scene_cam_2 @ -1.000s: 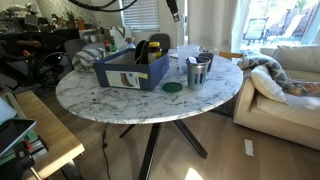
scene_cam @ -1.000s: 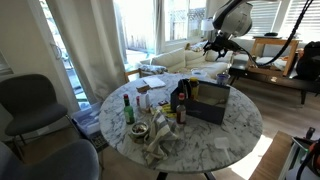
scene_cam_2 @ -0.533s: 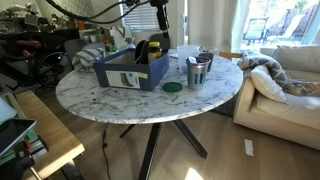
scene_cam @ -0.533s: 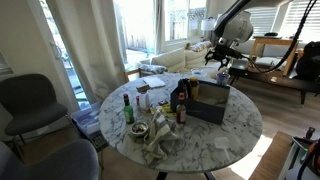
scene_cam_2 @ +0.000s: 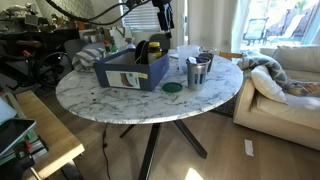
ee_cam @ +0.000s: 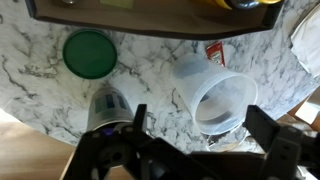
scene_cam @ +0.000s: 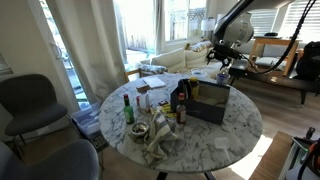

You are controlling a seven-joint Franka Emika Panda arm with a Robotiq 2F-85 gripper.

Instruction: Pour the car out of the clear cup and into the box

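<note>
In the wrist view the jaws stand wide apart along the bottom edge, holding nothing. The clear cup (ee_cam: 218, 100) shows in the gap between them, upright and right of centre on the marble table (ee_cam: 40, 110). A green lid (ee_cam: 90, 52) lies at upper left, a metal cup (ee_cam: 108, 105) stands at lower left beside the clear one, and the box (ee_cam: 150, 22) shows as a dark edge across the top. In an exterior view the jaws hang at the top of the frame, above the box's right end.
</note>
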